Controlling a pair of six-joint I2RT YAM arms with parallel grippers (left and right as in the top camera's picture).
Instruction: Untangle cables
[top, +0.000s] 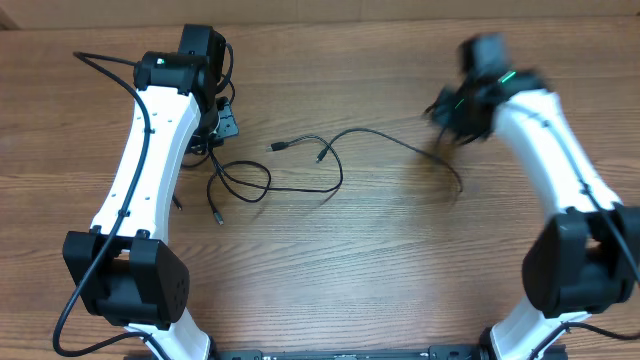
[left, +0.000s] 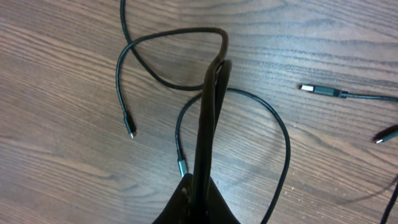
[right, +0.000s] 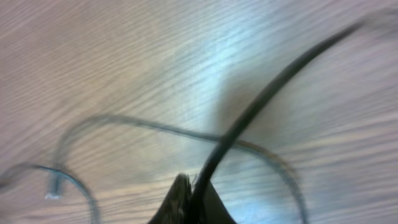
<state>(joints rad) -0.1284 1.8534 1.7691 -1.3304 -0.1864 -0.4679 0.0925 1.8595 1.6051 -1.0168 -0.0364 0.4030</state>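
You see thin black cables (top: 362, 130) sprawled in loose loops with silver-tipped ends; your left gripper (left: 217, 60) and right gripper (right: 190, 186) are each clamped on a strand

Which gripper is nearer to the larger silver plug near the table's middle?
Left. The left gripper is close beside the plug; the right gripper is far off on its other side.

Wood-grain table (top: 360, 270) is carrying thin black cables (top: 300, 189), lying in loose loops. Loops are sitting just left of the silver-tipped plug (top: 276, 147); one strand is trailing off right.
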